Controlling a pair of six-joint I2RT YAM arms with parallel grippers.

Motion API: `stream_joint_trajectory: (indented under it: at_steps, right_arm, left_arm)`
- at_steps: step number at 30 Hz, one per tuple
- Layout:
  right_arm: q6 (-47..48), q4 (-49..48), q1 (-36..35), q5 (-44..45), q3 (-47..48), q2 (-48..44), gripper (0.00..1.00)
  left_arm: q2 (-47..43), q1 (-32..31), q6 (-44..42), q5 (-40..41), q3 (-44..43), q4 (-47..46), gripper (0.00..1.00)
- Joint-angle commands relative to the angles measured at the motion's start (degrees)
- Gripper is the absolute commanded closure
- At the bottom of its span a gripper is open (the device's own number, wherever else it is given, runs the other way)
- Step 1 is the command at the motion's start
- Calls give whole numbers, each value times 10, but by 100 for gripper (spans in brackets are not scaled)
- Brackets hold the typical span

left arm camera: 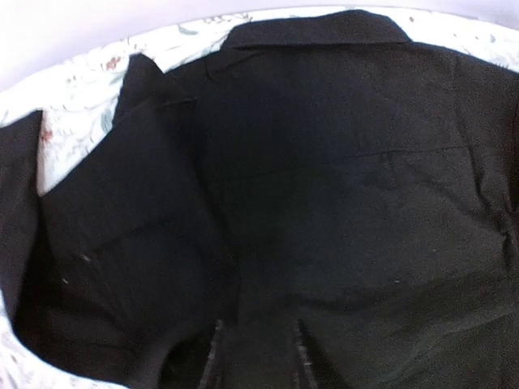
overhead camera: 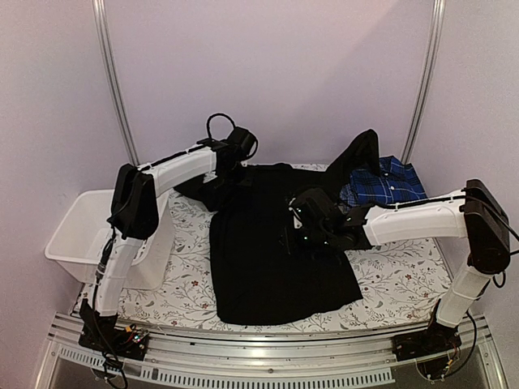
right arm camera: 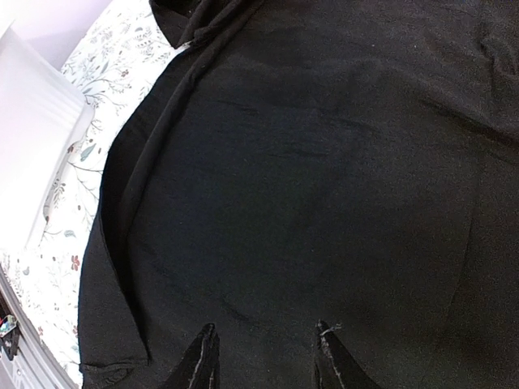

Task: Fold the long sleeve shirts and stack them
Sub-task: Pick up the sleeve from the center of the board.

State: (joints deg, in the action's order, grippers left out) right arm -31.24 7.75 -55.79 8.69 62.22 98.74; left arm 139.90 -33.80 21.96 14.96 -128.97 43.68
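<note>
Two shirts on the tabletop (overhead camera: 405, 279). Top view — black shirt (overhead camera: 276, 259) spread flat in the middle, collar far, hem near, so its long axis runs near–far. Plaid shirt (overhead camera: 385, 185) lies far right, white basket (overhead camera: 77, 235) at left. Left arm is at the shirt's far-left shoulder, right arm over its right-middle.

Left wrist view — left jaws above the body cloth beside the left sleeve (left arm camera: 122, 243), parted a little, nothing visibly pinched. Collar (left arm camera: 324, 28) lies ahead of them.

Right wrist view: right jaws spread, empty, above the black body cloth, whose left edge lies beyond them toward the basket.

Next fold likely crosses the long axis. The left arm is nearer the sleeve.
</note>
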Motion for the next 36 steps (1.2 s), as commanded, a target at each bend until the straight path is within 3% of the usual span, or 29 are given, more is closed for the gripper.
stream_joint_trajectory:
  at_steps: [1, 9, 21, 36]
  right_arm:
    - [-10, 9, 2, 15, -11, -19, 62]
    - [-9, 13, 2, 18, -9, -23, 62]
    - [-11, 24, 2, 20, -12, -35, 62]
    - [-17, 21, 2, 13, -12, -29, 62]
  left_arm:
    - [10, -5, -2, -1, -9, 7, 60]
    - [-40, 44, 58, 76, 10, 39, 53]
    - [15, 106, 70, 124, 4, 84, 48]
    - [60, 131, 45, 119, -1, 82, 49]
